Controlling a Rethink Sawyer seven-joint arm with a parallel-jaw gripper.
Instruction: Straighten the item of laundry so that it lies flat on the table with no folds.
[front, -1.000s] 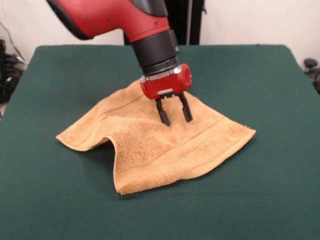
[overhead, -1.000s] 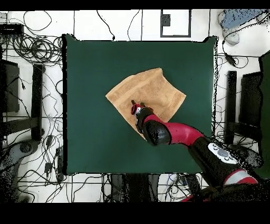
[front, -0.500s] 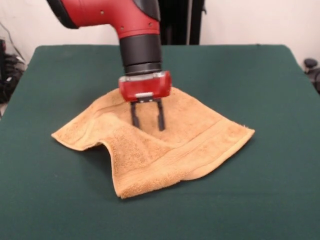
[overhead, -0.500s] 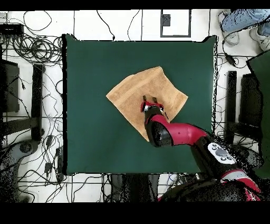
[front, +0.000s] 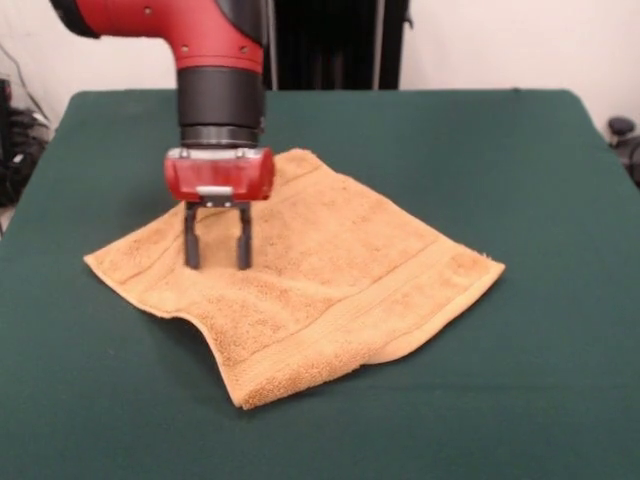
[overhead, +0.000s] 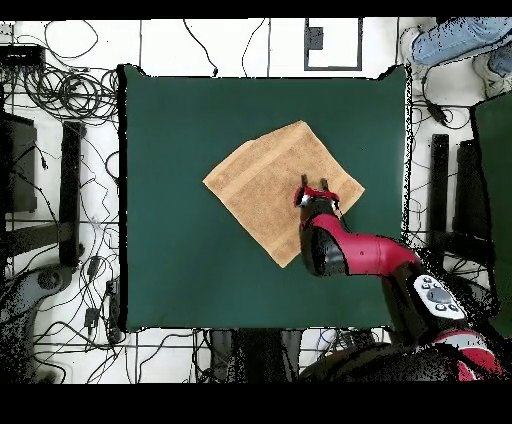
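The tan-orange towel (front: 320, 270) lies spread out near the middle of the green table (front: 520, 180), one corner toward the camera. Its near-left edge still curls up slightly. A woven band runs along the right hem. My gripper (front: 217, 266) points down at a slant over the towel's left part, open, with both fingertips (front: 191, 262) on or just above the cloth and nothing between them. In the overhead view the gripper (overhead: 314, 184) is over the towel's (overhead: 265, 185) right half.
The overhead view shows a person's legs (overhead: 455, 38) beyond the table's top right corner. Cables and black stands (overhead: 60, 190) lie on the floor around the table. The arm's red body (overhead: 350, 250) reaches in from the lower right.
The gripper has moved left in the front view, across the towel. The raised fold at the near-left edge has flattened and the left corner has stretched outward.
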